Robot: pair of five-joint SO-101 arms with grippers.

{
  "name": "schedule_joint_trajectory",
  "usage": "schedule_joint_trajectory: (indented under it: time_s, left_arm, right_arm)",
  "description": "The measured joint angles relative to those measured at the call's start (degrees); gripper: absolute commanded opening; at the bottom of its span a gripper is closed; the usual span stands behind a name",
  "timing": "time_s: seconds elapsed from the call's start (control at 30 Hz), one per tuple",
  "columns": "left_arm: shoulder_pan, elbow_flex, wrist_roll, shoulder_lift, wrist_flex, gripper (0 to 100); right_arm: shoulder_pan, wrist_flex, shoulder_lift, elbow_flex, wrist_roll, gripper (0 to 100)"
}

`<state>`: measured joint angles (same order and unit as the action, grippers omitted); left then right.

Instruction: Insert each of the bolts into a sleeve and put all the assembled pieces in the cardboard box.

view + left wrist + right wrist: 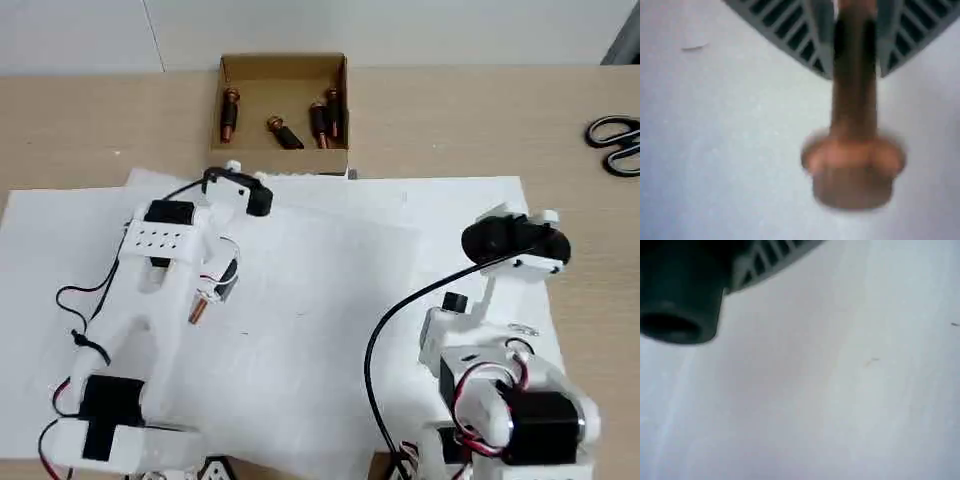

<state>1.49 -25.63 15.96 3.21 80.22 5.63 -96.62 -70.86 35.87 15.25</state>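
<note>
Left gripper (855, 70), clenched on copper bolt (854, 165), head outward; black sleeve (682, 305), grasped by right gripper (510, 242), lies well apart toward right of high view.

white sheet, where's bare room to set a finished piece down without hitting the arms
The widest bare patch is the middle of the white sheet, between the left claw holding the bolt and the right arm. The table is also bare between the cardboard box and the scissors. Crowded: inside the box, with four assembled pieces.
</note>
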Motion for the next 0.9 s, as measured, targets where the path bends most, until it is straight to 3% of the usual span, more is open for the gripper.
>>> schedule_joint_trajectory:
  time_s: [0.9]
  left_arm:
    - [0.2,0.0,0.4,-2.7,-3.6,11]
  right_arm:
    - [0.0,0.1,0.2,0.0,0.0,0.3]
